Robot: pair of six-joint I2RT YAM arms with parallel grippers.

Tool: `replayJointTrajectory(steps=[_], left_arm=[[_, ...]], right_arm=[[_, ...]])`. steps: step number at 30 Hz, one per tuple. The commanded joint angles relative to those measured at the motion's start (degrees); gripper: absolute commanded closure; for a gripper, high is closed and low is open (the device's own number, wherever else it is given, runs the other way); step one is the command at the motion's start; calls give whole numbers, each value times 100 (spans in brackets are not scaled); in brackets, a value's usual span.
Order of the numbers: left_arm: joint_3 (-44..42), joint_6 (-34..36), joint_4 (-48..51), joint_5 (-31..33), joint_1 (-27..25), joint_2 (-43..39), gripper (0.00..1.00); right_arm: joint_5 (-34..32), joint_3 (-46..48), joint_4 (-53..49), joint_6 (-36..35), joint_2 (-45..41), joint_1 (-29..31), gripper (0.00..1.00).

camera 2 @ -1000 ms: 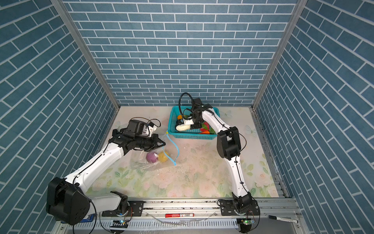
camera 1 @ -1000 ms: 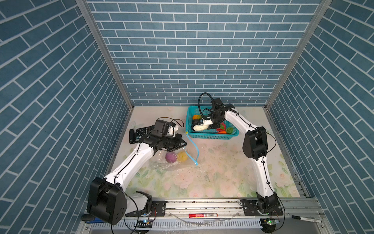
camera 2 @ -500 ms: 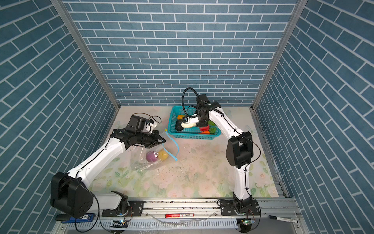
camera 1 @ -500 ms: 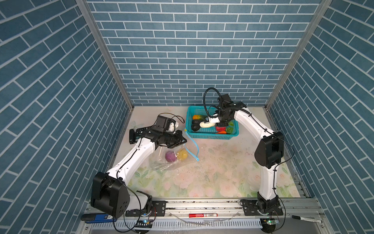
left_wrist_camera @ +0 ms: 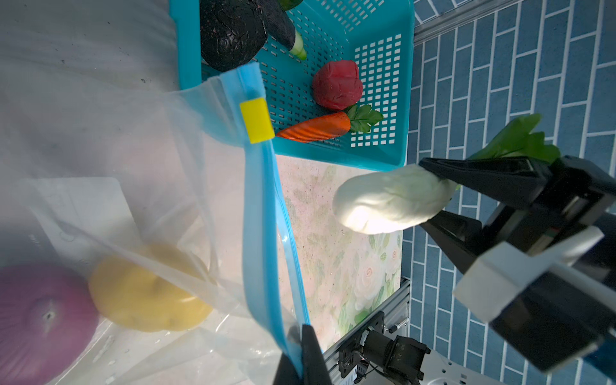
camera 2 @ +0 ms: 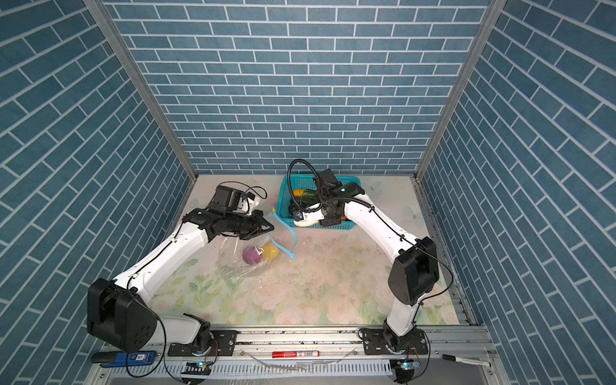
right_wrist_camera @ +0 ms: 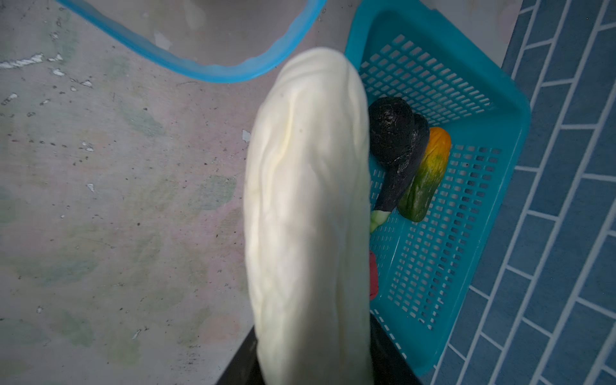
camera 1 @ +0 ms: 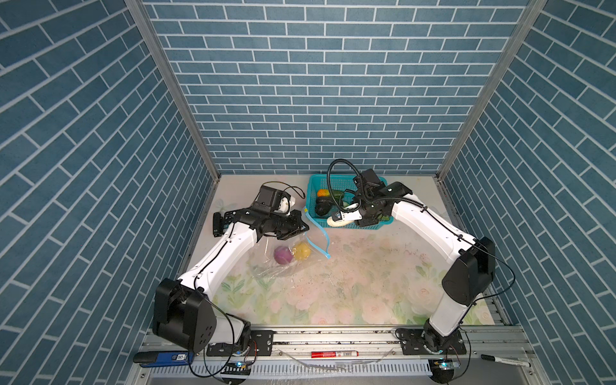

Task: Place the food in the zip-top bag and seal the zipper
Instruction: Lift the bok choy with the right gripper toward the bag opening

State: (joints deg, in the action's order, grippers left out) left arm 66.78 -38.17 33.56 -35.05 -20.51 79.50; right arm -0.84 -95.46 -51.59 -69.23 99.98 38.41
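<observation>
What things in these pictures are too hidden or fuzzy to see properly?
- Right wrist view: the long white toy vegetable covers most of the red toy piece.
- Left wrist view: the round purple toy onion is cut off by the picture's edge; the print on the white label of the clear plastic bag is blurred.
- Both top views: the right arm covers part of the teal mesh basket, hiding some food inside.
</observation>
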Motion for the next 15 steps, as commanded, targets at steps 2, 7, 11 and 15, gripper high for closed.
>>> replayJointTrajectory(steps=[2,7,11,15], left_arm=[[142,12,-43,-56,-17,16,100],[177,32,-59,-99,-34,17,100],[244,29,-51,-81,-48,29,100],[321,21,-65,-81,-74,109,100]], right_arm=[[-303,151,-35,167,-197,288,56],[-484,149,-44,138,-249,588,56],[-590,124,-27,57,-208,843,56],[-661,104,88,-27,-117,1043,56]])
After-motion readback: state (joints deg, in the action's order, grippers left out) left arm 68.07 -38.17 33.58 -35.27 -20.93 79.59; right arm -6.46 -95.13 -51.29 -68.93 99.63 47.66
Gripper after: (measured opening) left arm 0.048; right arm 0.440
